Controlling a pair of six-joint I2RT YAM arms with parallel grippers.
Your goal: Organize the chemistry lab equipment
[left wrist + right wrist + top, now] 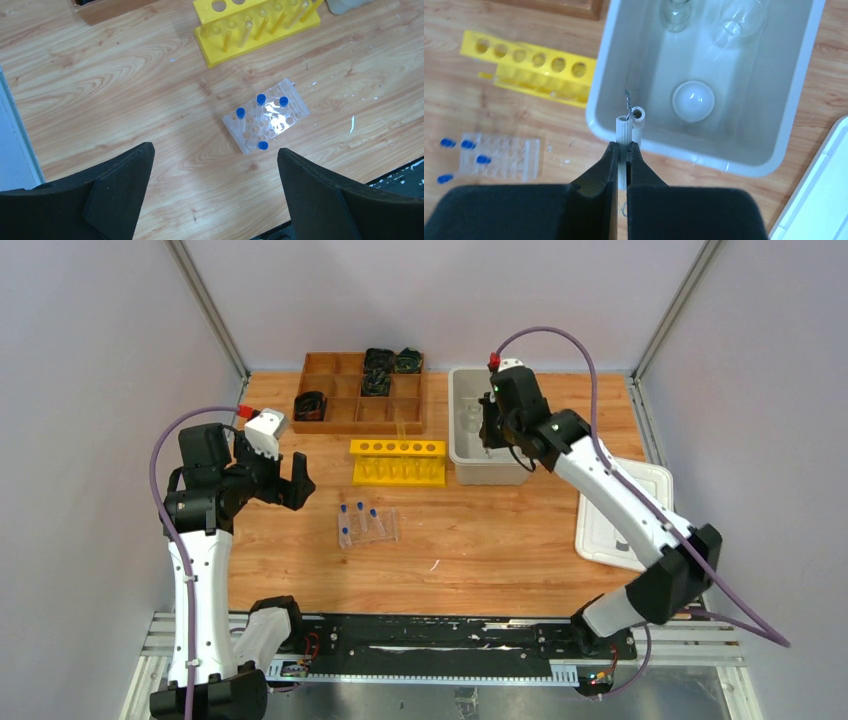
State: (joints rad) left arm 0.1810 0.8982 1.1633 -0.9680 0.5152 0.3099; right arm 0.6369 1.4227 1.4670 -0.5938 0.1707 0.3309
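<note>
We see the right pincer [622, 150] with its flat black fingers pressed together on the white triangle [623, 131]. Only two matte, ribbed tube ends and a strand of twisted wire show past the fingertips; the black fingers hide the remainder of its shape. The piece hangs at the near wall of the grey plastic bin [794, 100], a smooth rectangular tub with rounded corners. Inside the bin, ahead of the fingertips and a little to the right, lies the white round dish [694, 101], glossy and domed. Farther ahead are the two clear glass vessels [741, 17], round and shiny, side by side.

To the left of this pincer, on the grained wooden table [100, 90], stands the yellow plastic rack [536, 75] with a row of round holes. Nearer and farther left is the clear plastic rack [499, 157].

The left pincer [215, 150] has its black wedge-shaped fingers spread wide apart, holding and touching nothing. Just beyond its fingertips, the clear plastic rack carries four blue-capped tubes [261, 99], and the yellow plastic rack lies farther on.
</note>
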